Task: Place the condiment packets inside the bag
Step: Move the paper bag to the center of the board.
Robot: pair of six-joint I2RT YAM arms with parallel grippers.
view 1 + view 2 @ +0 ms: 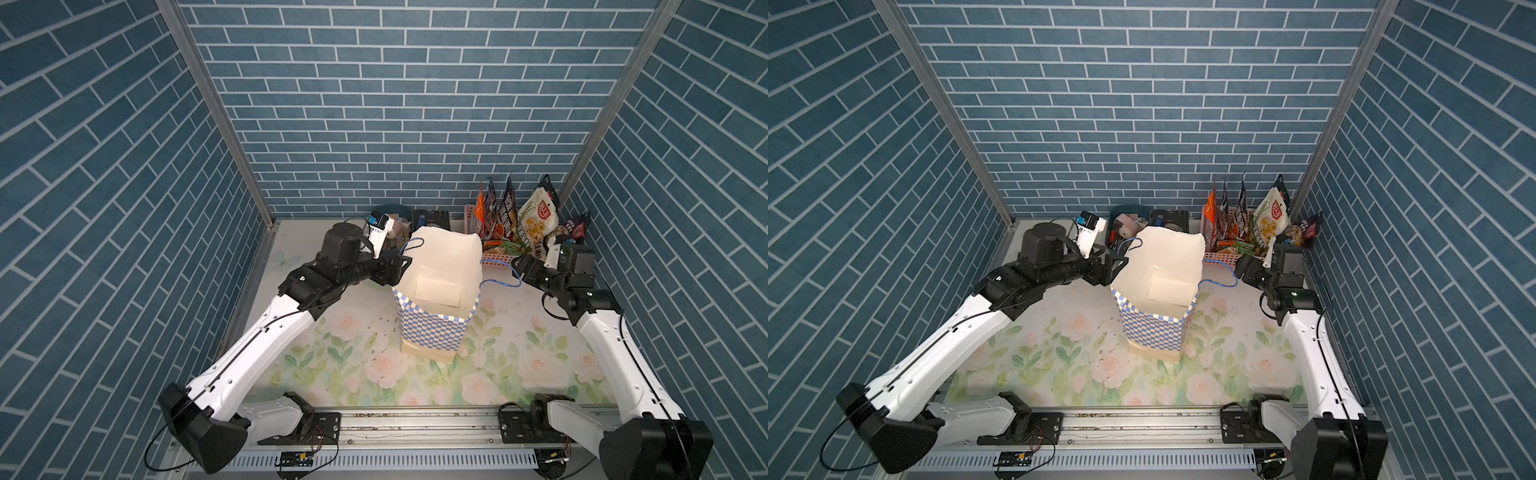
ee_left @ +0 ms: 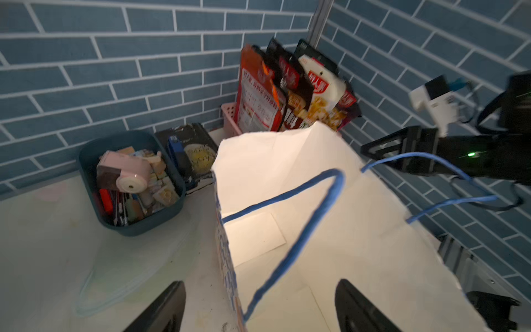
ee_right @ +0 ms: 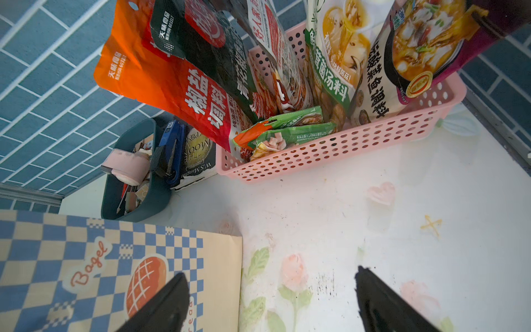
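Your left gripper (image 2: 260,287) is spread wide. Its 2 jaws straddle the left rim of the checkered paper bag (image 1: 432,328) and 1 blue cord handle (image 2: 301,230), seemingly without pinching either. Your right gripper (image 3: 271,273) is also spread and holds nothing, high over the floral tablecloth (image 1: 374,365) beside the bag. The bag stands upright mid-table, mouth open. The condiment packets (image 3: 161,77) stand in the pink basket (image 3: 344,149) in the back right corner.
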